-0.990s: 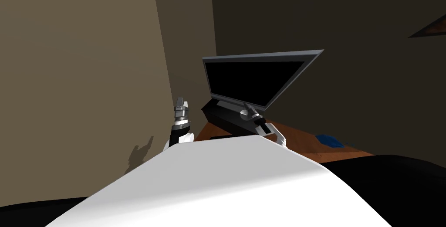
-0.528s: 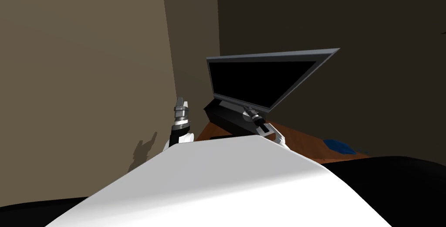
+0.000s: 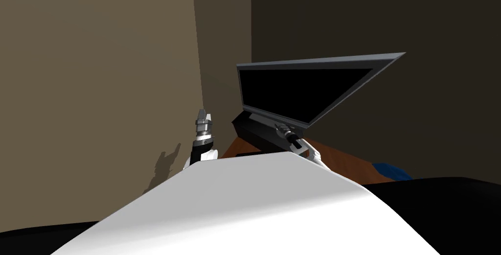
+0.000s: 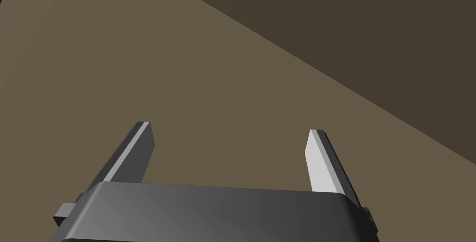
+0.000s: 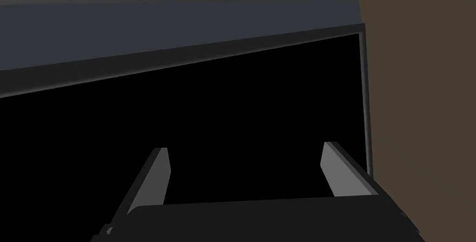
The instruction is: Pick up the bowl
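Observation:
A low blue object (image 3: 391, 171) lies on the brown wooden top (image 3: 342, 161) at the right, partly cut off by my body; its shape is too hidden to tell whether it is the bowl. My right gripper (image 3: 280, 127) is raised in front of the television's lower edge, well left of the blue object. In the right wrist view that gripper (image 5: 245, 148) is open and empty, facing the black screen (image 5: 209, 127). My left gripper (image 3: 203, 115) points up beside the beige wall, and in its wrist view the gripper (image 4: 228, 130) stands open with nothing between its fingers.
A flat television (image 3: 303, 88) with a grey frame stands on a dark base (image 3: 254, 134) on the wooden top, close ahead of my right hand. A beige wall (image 3: 98, 71) rises at the left and a darker wall (image 3: 367, 17) behind the television.
My view has swung to the left: the television and the blue object have slid rightward in the picture, the blue object now partly behind my body. The arms have barely moved.

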### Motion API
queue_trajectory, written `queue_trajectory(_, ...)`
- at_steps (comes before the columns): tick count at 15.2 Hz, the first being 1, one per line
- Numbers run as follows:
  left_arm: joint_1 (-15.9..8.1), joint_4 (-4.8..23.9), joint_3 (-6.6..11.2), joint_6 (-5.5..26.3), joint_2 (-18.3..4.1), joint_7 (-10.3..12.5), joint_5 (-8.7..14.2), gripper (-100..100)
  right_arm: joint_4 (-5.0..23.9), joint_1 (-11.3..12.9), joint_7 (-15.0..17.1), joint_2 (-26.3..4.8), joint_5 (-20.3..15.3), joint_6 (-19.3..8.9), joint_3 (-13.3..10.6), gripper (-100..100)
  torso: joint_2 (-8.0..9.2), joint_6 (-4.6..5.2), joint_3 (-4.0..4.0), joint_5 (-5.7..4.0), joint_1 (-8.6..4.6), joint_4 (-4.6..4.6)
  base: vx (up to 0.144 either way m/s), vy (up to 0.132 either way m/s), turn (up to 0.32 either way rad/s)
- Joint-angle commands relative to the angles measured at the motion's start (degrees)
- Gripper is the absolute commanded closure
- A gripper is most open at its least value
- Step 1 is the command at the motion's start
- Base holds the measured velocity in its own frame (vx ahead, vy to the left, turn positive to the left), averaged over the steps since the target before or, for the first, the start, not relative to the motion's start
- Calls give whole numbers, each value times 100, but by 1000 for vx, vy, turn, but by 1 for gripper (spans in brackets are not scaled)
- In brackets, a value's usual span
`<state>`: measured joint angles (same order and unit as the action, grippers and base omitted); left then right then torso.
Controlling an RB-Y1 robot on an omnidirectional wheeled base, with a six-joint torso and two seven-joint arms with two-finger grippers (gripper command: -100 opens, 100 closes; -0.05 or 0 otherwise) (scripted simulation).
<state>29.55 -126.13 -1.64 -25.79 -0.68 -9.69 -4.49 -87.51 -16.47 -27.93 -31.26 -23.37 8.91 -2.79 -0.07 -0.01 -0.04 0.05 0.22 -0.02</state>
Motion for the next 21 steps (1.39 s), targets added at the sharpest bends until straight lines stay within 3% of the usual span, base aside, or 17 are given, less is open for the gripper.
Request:
queue_trajectory(1,0,0,0,0,0,0,0,0,286,82,-155,-64,-105,-34,-15,-100,0,0,0,0,0,0,24,53,79)
queue_trajectory(3,0,0,0,0,0,0,0,0,363,82,-155,-64,-105,-34,-15,-100,0,1,0,-1,-3,0,14,26,15)
queue_trajectory(4,0,0,0,0,0,0,0,0,567,168,-353,-139,-258,-141,-64,-100,3,3,1,-2,-9,0,19,35,68)
queue_trajectory(6,0,0,0,0,0,0,0,0,681,168,-353,-139,-258,-141,-64,-100,0,0,0,-1,-4,0,23,40,56)
queue_trajectory(7,0,0,0,0,0,0,0,0,886,253,-550,-208,-410,-248,-113,-100,1,2,0,-1,-6,0,22,41,71)
queue_trajectory(12,0,0,0,0,0,0,0,0,1310,335,-745,-271,-560,-353,-163,-100,-1,1,0,0,1,0,23,45,54)
queue_trajectory(17,0,0,0,0,0,0,0,0,2060,568,-1309,-419,-992,-657,-314,-100,-4,1,-3,1,3,-1,33,53,79)
queue_trajectory(21,0,0,0,0,0,0,0,0,2458,639,-1488,-455,-1128,-753,-363,-100,-2,1,-1,0,-1,-1,30,44,54)
